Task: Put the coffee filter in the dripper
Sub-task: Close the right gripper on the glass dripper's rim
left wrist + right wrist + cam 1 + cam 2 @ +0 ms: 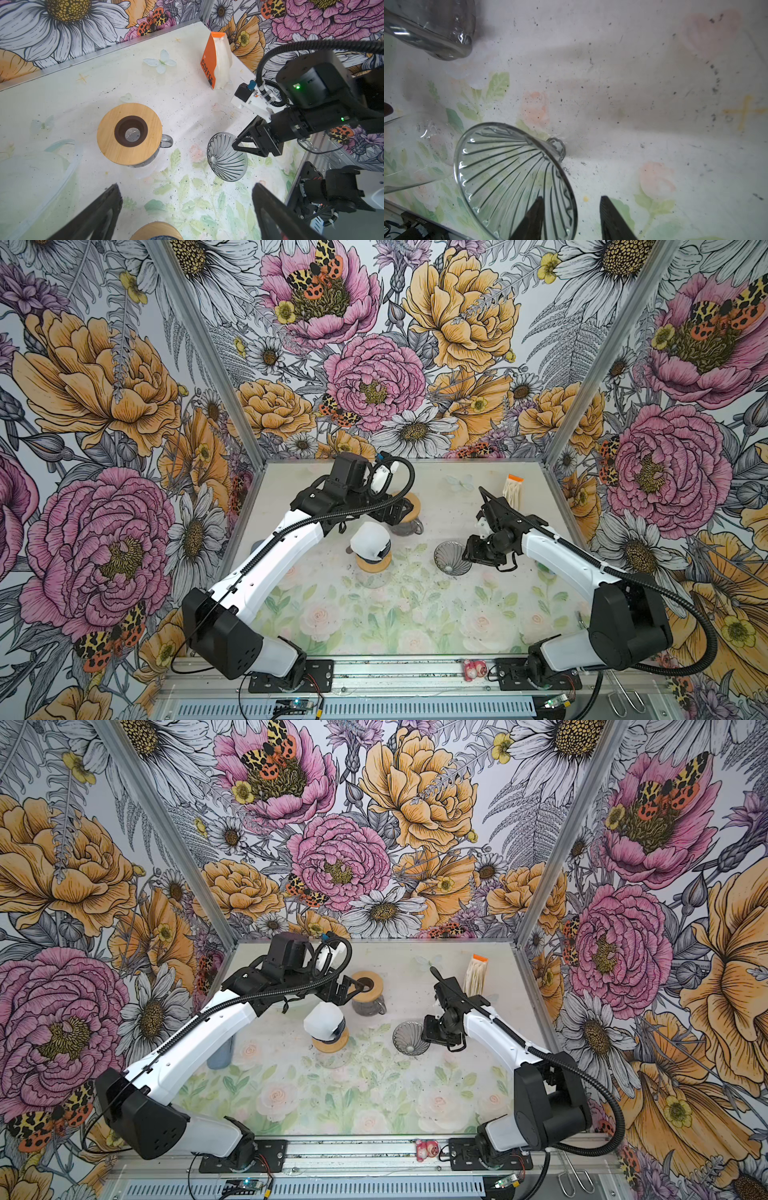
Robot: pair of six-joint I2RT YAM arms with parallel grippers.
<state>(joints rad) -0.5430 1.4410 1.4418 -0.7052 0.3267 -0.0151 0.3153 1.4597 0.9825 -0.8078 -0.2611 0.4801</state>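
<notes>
Right of centre on counter (415, 614), dripper (452, 559) lies on side; rim straddled by right end effector (468, 558), narrow, not clamped. Left end effector (185, 194) wide, empty. Filter pack (514, 491) far right. Step judged: dripper pickup. Next, likely: rim to be pinched, dripper righted.

Floral walls (104, 406), pale rose-print tabletop (395, 614)

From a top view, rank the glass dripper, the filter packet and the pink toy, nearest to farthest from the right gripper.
1. glass dripper, at the right gripper, mid-table
2. filter packet, back right
3. pink toy, front rail
</notes>
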